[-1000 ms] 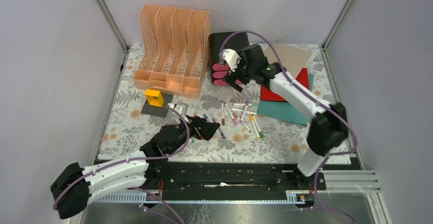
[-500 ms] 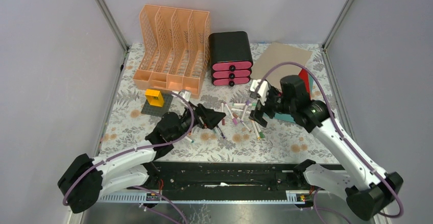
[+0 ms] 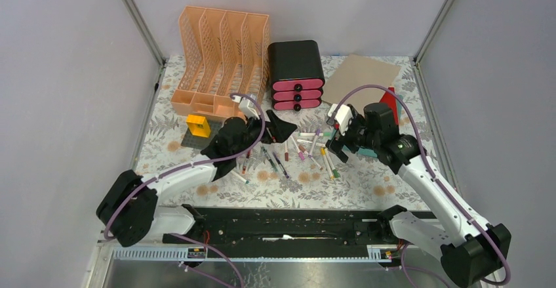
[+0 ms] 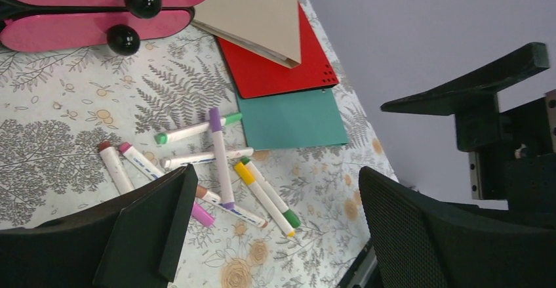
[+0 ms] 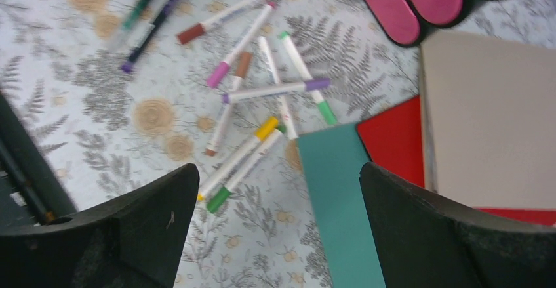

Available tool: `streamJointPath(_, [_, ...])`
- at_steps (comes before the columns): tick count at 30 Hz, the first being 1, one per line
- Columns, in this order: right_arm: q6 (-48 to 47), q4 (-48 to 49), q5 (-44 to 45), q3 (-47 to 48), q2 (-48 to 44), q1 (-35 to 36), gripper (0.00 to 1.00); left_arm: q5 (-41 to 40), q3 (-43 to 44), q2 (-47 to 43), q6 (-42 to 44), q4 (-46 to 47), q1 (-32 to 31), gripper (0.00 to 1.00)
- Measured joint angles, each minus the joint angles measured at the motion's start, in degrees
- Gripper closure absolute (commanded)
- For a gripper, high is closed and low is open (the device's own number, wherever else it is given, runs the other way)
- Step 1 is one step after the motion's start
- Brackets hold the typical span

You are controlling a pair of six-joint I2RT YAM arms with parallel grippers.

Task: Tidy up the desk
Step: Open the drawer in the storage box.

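The desk (image 3: 367, 176) has a pale cloth printed with ferns and flowers. Several markers (image 3: 309, 147) lie scattered at its middle. My left gripper (image 3: 280, 129) is open and empty, just left of the markers and in front of the black drawer box (image 3: 296, 75). In the left wrist view the gripper (image 4: 275, 183) hangs above the markers (image 4: 223, 160). My right gripper (image 3: 336, 147) is open and empty at the right end of the pile. In the right wrist view it (image 5: 278, 170) sits over the markers (image 5: 275, 91) and the teal folder's (image 5: 337, 196) edge.
An orange file rack (image 3: 219, 58) stands at the back left. A yellow block (image 3: 198, 126) sits on a grey plate. Tan (image 3: 360, 78), red (image 3: 391, 98) and teal folders overlap at the back right. Dark pens (image 3: 272, 160) lie left of the markers.
The right gripper left the drawer box and came across over the markers. The left gripper moved from the front left up toward the drawer box. Both stayed empty.
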Motion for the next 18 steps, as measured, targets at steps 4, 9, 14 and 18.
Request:
streamJointPath(4, [0.8, 3.5, 5.7, -1.3, 1.3, -0.6, 0.00, -2.1, 1.8, 3.6, 0.6, -1.1, 0.0, 0.01])
streamJointPath(9, [1.6, 6.2, 10.7, -2.5, 3.1, -2.3, 0.00, -5.9, 2.2, 6.9, 0.8, -1.5, 0.1, 0.01])
streamJointPath(14, [2.1, 7.8, 13.0, -3.1, 3.9, -4.0, 0.00, -8.1, 5.0, 12.4, 0.5, -1.3, 0.1, 0.01])
streamJointPath(18, [2.4, 8.7, 14.0, -3.3, 4.8, -5.2, 0.00, -9.1, 7.2, 16.5, -0.6, -0.6, 0.2, 0.01])
